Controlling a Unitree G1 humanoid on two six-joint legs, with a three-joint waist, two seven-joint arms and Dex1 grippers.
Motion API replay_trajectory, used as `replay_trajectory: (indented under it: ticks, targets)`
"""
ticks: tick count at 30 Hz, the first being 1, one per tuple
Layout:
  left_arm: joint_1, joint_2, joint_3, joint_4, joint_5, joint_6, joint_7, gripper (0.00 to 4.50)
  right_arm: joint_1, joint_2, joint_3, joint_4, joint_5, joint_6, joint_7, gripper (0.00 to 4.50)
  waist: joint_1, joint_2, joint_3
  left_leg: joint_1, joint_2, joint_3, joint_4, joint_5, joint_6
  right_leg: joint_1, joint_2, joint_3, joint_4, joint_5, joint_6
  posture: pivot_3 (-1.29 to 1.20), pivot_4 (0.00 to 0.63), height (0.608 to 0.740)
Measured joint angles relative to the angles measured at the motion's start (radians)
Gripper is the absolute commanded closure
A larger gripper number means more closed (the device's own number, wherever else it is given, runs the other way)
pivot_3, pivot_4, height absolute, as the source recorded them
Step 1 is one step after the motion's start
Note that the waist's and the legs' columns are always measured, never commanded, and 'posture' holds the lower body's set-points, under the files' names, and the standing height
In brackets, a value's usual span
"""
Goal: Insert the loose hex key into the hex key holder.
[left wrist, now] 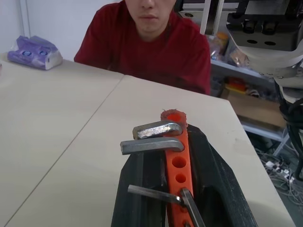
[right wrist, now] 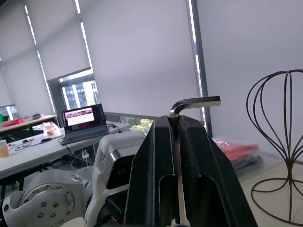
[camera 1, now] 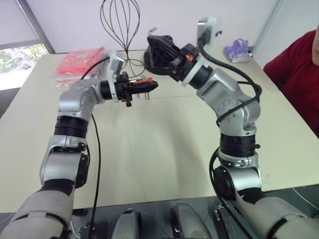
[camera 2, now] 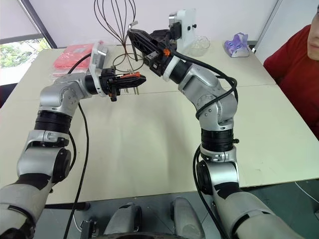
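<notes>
The left gripper [camera 1: 149, 86] is clamped on the small orange-red plastic hex key holder [left wrist: 177, 161], which lies lengthwise between its black fingers, several grey keys jutting sideways and two empty round holes showing along its face. Just beyond and above it, the right gripper [camera 2: 134, 36] is pinched tight on the thin dark grey L-shaped loose hex key [right wrist: 195, 103], whose bent end sticks out past the fingertips. Both hover above the beige table [camera 1: 164, 149], the pair near each other but not touching. To do well, line the key's straight end squarely with an empty hole, then ease it in slowly.
</notes>
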Motion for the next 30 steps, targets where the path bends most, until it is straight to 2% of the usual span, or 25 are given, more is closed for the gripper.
replay_trajectory:
  ticks: [12,30]
  targets:
    - [-0.002,-0.006,0.016,-0.040,-0.024,0.035,0.013,4.50,0.039,-0.009,0.053,0.017,-0.016,-0.041,0.013,4.45,0.000,0.000,0.000,0.000,0.000,0.000,0.000,0.000,0.000,0.000,0.000,0.000,0.000,0.000,0.000,0.00,0.150,0.740]
    - [0.017,-0.003,0.039,-0.081,-0.033,0.058,0.034,4.50,0.038,-0.028,0.058,0.079,-0.027,-0.087,0.017,4.45,0.000,0.000,0.000,0.000,0.000,0.000,0.000,0.000,0.000,0.000,0.000,0.000,0.000,0.000,0.000,0.00,0.150,0.740]
